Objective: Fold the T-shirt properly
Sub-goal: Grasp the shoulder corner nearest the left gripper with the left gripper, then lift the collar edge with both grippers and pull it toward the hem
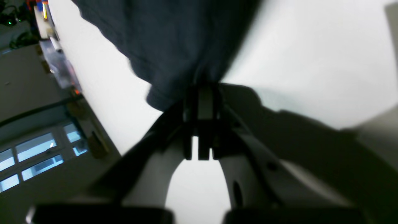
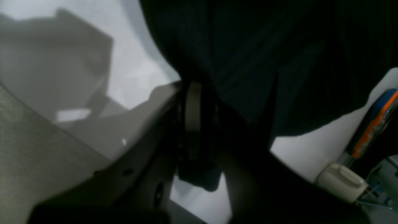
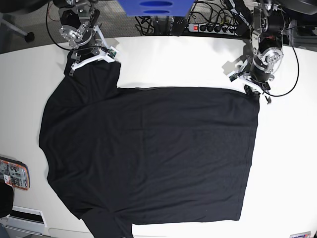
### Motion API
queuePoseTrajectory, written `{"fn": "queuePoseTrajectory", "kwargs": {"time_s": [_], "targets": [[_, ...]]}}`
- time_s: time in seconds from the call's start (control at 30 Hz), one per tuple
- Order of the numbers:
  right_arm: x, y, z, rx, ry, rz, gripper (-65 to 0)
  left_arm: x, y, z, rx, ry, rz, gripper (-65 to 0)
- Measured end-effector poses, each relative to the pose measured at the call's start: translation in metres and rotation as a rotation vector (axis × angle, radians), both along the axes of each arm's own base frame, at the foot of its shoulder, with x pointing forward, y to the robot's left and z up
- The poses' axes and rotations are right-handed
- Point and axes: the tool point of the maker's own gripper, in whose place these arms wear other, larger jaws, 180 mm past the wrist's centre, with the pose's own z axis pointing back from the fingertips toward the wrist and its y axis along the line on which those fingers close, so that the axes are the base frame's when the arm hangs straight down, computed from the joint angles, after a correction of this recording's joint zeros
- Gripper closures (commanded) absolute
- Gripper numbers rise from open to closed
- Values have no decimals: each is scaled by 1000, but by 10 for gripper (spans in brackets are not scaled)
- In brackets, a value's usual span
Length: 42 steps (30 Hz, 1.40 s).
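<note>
Base view: left gripper (image 3: 253, 91) and right gripper (image 3: 74, 63) each clamp the T-shirt's (image 3: 148, 153) far edge, ready to lift and fold.

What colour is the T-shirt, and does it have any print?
Plain black, no print visible on the T-shirt; the base view shows it best.

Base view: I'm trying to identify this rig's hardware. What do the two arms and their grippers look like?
Both arms are black-and-silver metal with round machined joint housings and black cables looping off them. The right gripper and left gripper carry white bracket-like parts. In the wrist views the fingers are dark with a pale strip down the middle.
</note>
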Motion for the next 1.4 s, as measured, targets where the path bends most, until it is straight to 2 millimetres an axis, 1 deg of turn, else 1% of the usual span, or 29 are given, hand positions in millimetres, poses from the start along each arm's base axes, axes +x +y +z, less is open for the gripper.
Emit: {"fn": "queuePoseTrajectory", "kwargs": {"time_s": [0.13, 0.27, 0.43, 0.53, 0.6, 0.77, 0.83, 0.9, 1.03, 1.13, 1.27, 1.4], "targets": [[0, 0, 0, 2, -1, -1, 0, 2, -2, 6, 2, -13, -7, 0], [1, -1, 0, 1, -2, -2, 0, 10, -5, 19, 5, -57, -17, 0], [5, 0, 2, 1, -10, -4, 0, 11, -6, 19, 1, -58, -14, 0], [13, 6, 3, 18, -25, -22, 0, 11, -12, 17, -17, -60, 2, 0], [15, 9, 3, 27, -29, -19, 0, 11, -15, 17, -25, -61, -7, 0], [24, 9, 6, 29, -46, -15, 0, 12, -11, 18, -17, -63, -4, 0], [28, 8, 7, 26, -50, -17, 0, 15, -12, 20, -17, -69, -1, 0], [33, 2, 10, 25, -65, -36, 0, 20, -12, 23, -18, -82, -1, 0], [52, -14, 19, -2, -116, -71, 0, 27, -11, 27, -17, -98, 0, 0], [68, -23, 28, -12, -157, -91, 0, 39, -11, 34, -17, -126, 0, 0], [88, -25, 38, -13, -207, -97, 0, 51, -11, 43, -17, -161, 0, 0], [106, -26, 49, -13, -252, -99, 0, 62, -18, 50, -40, -188, 14, 0]]}}
